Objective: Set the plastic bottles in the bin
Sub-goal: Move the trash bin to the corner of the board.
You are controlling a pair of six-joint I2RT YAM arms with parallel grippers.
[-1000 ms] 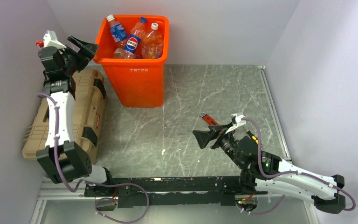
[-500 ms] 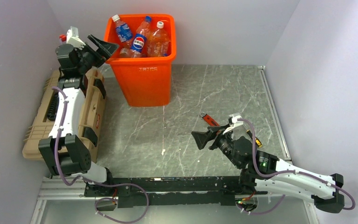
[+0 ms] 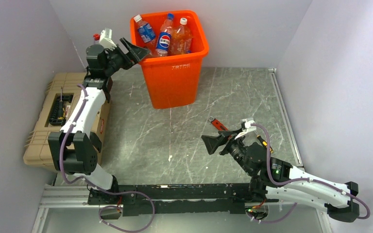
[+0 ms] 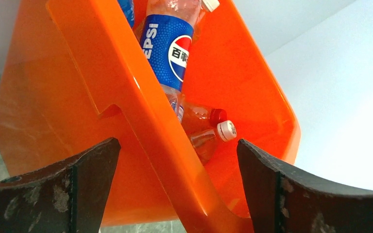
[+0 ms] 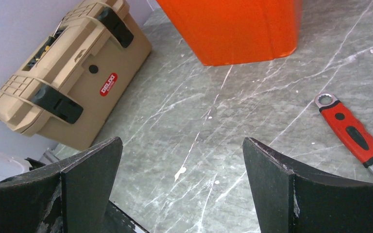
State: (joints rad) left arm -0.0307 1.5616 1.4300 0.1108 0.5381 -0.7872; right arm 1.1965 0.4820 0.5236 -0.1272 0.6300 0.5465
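The orange bin (image 3: pixel 175 82) stands at the back of the table and holds several plastic bottles (image 3: pixel 165 39), their caps rising above the rim. In the left wrist view a blue-labelled Pepsi bottle (image 4: pixel 167 48) leans inside the bin (image 4: pixel 53 97), above two small bottles, one with a red cap (image 4: pixel 217 115) and one with a white cap (image 4: pixel 227 130). My left gripper (image 3: pixel 138 52) is at the bin's left rim. That rim runs between its wide-apart jaws (image 4: pixel 177 142), which stand open. My right gripper (image 3: pixel 213 144) hangs open over bare table (image 5: pixel 182 141), holding nothing.
A tan ribbed toolbox (image 3: pixel 48 121) lies along the left wall, and the right wrist view shows it (image 5: pixel 68 73) too. A red-handled wrench (image 3: pixel 218 124) lies beside the right gripper on the grey marbled table. Walls close in at the left, back and right.
The bin has slid to the right and slightly back. My left gripper has travelled with it at its left rim. The right arm has not moved.
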